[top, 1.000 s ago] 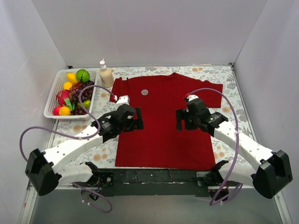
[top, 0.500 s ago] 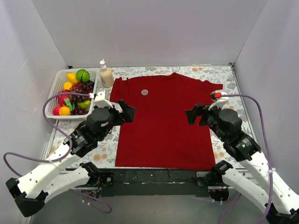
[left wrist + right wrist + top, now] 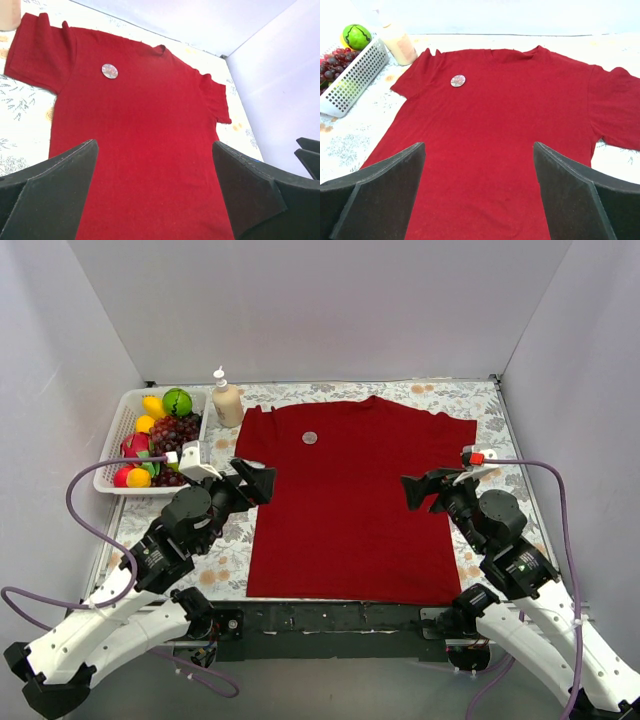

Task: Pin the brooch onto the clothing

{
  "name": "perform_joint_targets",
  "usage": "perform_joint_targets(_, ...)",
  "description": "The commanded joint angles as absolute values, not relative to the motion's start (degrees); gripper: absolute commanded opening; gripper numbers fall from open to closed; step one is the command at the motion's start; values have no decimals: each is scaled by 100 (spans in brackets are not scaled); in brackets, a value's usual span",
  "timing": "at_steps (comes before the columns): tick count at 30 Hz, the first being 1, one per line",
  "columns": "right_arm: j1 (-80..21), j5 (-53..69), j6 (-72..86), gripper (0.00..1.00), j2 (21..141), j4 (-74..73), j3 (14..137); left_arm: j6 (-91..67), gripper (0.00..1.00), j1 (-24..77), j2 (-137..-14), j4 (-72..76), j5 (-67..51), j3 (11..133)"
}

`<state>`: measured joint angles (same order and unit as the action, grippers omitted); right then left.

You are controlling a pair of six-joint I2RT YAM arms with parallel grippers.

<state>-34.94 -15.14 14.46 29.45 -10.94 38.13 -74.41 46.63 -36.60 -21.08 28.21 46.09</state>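
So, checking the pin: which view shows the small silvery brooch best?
Right wrist: the small round silvery brooch sits near and unobstructed on the dark red T-shirt. Left wrist shows it similarly, at an angle; top view, a tiny speck.

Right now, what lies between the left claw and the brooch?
Only bare fabric of the red T-shirt; nothing else. The left wrist view shows it, the open left claw looking up the shirt to the brooch on its chest.
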Motion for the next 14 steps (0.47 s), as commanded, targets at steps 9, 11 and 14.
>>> perform_joint_targets(9,-3498,-1696,1028,95,2953,-238,3454,-6953,98,4676,-3480,-1443,3339,4044)
perform_joint_targets(11,-3498,-1696,958,95,2988,-115,3358,-6926,98,4676,-3515,-1372,3445,3999)
perform_joint_targets(14,-3498,-1740,870,95,3032,-61,3252,-6838,98,4676,-3603,-1319,3559,3990)
